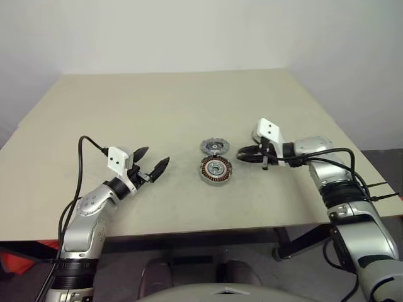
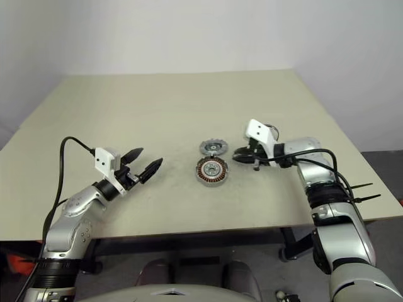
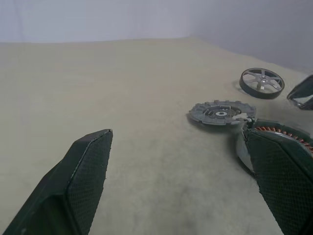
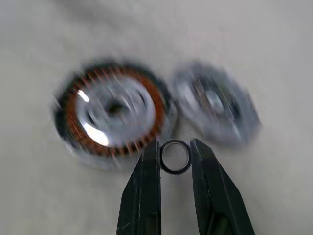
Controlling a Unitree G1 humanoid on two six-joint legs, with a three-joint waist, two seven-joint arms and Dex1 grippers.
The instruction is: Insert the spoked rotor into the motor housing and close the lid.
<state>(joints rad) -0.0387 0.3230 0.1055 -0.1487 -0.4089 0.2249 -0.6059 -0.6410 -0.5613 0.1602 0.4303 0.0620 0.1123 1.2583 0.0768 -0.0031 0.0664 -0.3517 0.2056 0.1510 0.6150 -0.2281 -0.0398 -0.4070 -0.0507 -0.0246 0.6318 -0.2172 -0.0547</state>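
Note:
The motor housing [image 1: 216,170], a dark-rimmed puck with copper windings, sits at the table's middle. The lid [image 1: 215,148], a grey notched disc, lies flat right behind it, touching its rim. The spoked rotor [image 3: 262,82] lies on the table beyond the lid in the left wrist view. My right gripper [image 1: 242,154] hovers just right of the housing, pointing left, shut on a tiny dark ring [image 4: 175,156] pinched between its fingertips. My left gripper [image 1: 156,157] is open and holds nothing. It stays left of the housing, pointing toward it.
The beige table [image 1: 157,107] stretches wide behind and to the left of the parts. Its front edge runs close below both arms. A black cable [image 1: 82,163] loops off the left wrist.

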